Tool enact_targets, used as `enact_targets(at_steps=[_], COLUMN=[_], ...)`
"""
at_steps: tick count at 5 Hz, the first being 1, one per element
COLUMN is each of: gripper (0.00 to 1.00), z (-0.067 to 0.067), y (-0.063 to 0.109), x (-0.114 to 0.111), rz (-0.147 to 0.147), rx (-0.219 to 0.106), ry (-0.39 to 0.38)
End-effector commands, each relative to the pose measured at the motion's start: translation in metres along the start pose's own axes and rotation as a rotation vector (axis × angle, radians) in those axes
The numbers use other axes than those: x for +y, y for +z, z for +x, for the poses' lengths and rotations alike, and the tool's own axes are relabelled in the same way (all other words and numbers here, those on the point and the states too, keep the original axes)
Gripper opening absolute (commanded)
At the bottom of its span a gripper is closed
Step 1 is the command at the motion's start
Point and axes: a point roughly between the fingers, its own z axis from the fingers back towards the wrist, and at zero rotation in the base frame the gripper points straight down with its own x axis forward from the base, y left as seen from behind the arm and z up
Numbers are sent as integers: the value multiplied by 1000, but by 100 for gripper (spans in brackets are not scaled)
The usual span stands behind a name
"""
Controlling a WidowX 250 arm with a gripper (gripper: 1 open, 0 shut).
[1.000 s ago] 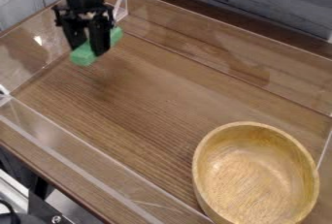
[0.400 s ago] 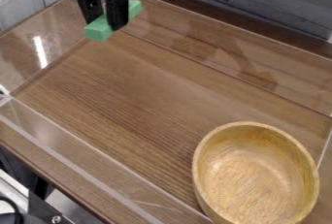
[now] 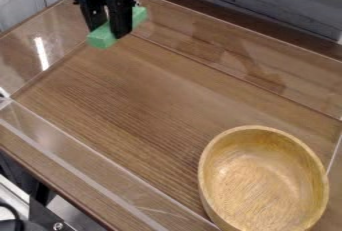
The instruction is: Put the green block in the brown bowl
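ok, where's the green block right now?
Camera view, upper left: the green block is held in the gripper, far across the table from the brown bowl.

The bowl (image 3: pixel 263 179) sits on the tabletop (image 3: pixel 140 108), right and in front of the block (image 3: pixel 103 36).

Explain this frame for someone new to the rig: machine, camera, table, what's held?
The dark thing at the upper left is the working end of a robot arm, its gripper shut on a small green block, which looks held above the table. There is one camera, looking down at the wooden table from a fixed-looking angle. The brown bowl, round and pale, sits at the lower right, with no block in it.
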Motion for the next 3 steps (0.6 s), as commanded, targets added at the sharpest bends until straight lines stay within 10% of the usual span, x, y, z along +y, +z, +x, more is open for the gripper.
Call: enact_targets(at_steps=[1,3], gripper=[0,0], z=[-4,-8], y=[29,33], x=[2,17], rz=[36,22], rx=[-95,-105], ry=[-18,-14])
